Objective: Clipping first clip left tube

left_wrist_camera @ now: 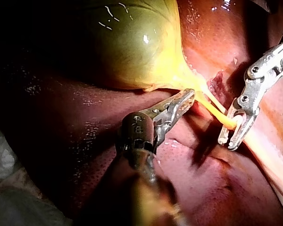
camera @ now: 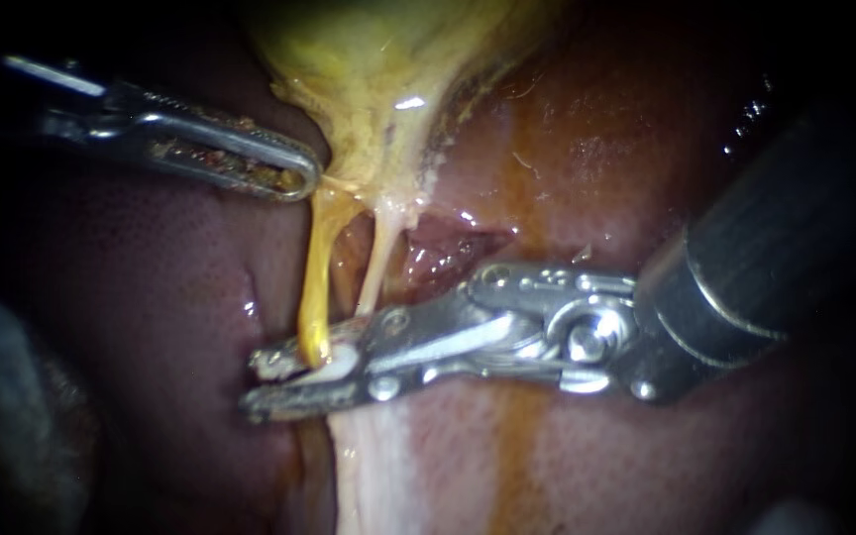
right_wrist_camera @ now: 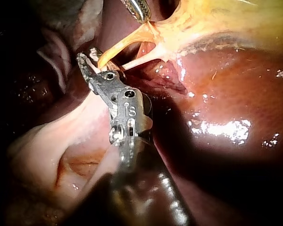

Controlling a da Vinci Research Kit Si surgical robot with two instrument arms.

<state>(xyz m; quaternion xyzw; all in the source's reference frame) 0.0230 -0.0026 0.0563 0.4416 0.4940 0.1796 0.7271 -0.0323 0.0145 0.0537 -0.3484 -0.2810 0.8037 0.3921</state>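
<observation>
In the endoscope view my left instrument [camera: 294, 180] comes in from 10 o'clock. Its jaws are clenched on the edge of the gallbladder [camera: 378, 69] where the yellow tissue narrows. The dark red liver [camera: 170, 297] lies beneath it, toward 8 o'clock.

Just right of those jaws the left tube [camera: 315, 287] hangs from the gallbladder's narrow end and runs straight toward 6 o'clock. It is amber, glossy and slim, and looks taut. Its lower end passes into the jaws of my right instrument [camera: 265, 381]. Those jaws stand apart, one on either side of the tube, and do not grip it. The left wrist view shows the same: the tube crosses the gap between the two spread jaws. A white piece [camera: 337, 365] shows inside the gap beside the tube; I cannot tell whether it is a clip.

Next, toward 3 o'clock, the paler and thinner right tube [camera: 378, 272] runs down beside the left one. It stays apart from it and passes behind the right instrument's upper jaw. That instrument's shaft enters from 3 o'clock, with its jaws pointing to 9 o'clock.
</observation>
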